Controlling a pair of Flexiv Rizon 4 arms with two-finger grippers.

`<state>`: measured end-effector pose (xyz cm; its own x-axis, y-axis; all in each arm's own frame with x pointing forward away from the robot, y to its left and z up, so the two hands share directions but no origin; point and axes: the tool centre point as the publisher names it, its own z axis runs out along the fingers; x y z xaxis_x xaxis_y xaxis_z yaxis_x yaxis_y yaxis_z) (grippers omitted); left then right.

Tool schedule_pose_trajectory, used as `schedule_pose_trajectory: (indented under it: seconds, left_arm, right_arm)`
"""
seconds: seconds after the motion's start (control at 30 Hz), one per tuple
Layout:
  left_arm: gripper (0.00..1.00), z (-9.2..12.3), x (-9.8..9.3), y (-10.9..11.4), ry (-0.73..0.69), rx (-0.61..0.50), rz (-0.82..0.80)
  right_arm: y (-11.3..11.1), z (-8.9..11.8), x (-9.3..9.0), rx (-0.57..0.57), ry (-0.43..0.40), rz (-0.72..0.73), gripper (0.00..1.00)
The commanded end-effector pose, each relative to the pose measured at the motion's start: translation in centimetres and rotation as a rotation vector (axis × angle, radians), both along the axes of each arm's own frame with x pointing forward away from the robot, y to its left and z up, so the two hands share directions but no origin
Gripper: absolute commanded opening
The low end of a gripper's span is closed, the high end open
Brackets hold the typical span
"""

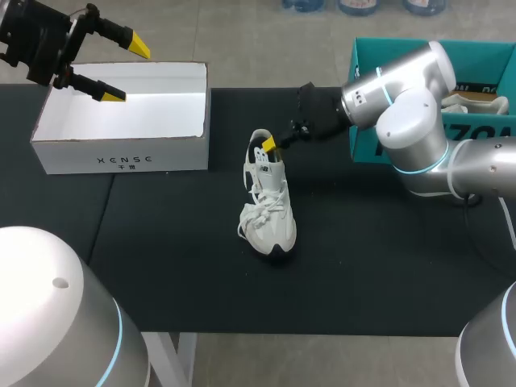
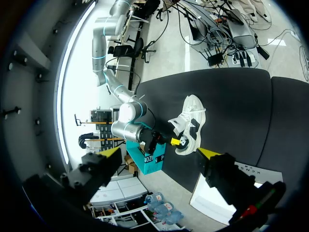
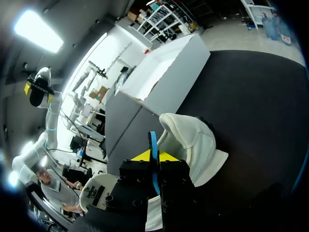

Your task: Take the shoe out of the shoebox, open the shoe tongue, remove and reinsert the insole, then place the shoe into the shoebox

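A white sneaker (image 1: 270,218) stands upright on the black table, toe toward the front edge. My right gripper (image 1: 270,145) is at the shoe's heel opening. In the right wrist view, the right gripper (image 3: 153,155) is shut on a thin blue insole edge (image 3: 153,142) sticking up inside the shoe's opening. The white shoebox (image 1: 121,149) sits open and empty at the back left. My left gripper (image 1: 125,71) hangs open above the box's left end, holding nothing. In the left wrist view, the left gripper (image 2: 159,152) is far above the shoe (image 2: 190,123).
An open teal box (image 1: 363,56) stands at the back right behind my right arm, with pale contents (image 1: 468,101) inside. The black mat (image 1: 161,266) spreads out around the shoe toward the front edge.
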<state>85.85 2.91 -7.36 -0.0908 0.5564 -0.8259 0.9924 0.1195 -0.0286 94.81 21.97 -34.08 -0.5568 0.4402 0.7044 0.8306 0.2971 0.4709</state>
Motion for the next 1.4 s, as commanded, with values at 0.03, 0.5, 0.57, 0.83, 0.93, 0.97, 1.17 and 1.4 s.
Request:
schedule_pose_trajectory:
  seconds: [0.03,0.5,0.57,0.83,0.93,0.97,1.17,1.4]
  left_arm:
    - [1.0,0.0,0.0,0.0,0.0,0.003,-0.001]
    - [1.0,0.0,0.0,0.0,0.0,0.003,-0.001]
    - [1.0,0.0,0.0,0.0,0.0,0.003,-0.001]
    - [1.0,0.0,0.0,0.0,0.0,0.003,-0.001]
    - [1.0,0.0,0.0,0.0,0.0,0.003,-0.001]
    - [1.0,0.0,0.0,0.0,0.0,0.003,-0.001]
    - [1.0,0.0,0.0,0.0,0.0,0.003,-0.001]
    - [1.0,0.0,0.0,0.0,0.0,0.003,-0.001]
  right_arm:
    - [-0.1,-0.3,-1.0,-0.025,0.009,0.011,0.0]
    - [0.8,-0.4,-0.9,-0.064,0.006,0.033,1.0]
    - [0.8,0.0,-0.8,-0.066,0.001,0.031,1.0]
    - [0.7,0.3,-1.0,-0.089,-0.01,0.027,1.0]
    - [0.7,-0.1,-1.1,-0.11,-0.003,0.014,0.16]
    - [0.7,-0.2,-1.1,-0.111,0.0,0.009,0.0]
    - [1.0,0.2,-1.5,-0.129,-0.004,0.012,0.0]
    - [0.7,1.3,-1.6,-0.159,-0.009,0.001,0.17]
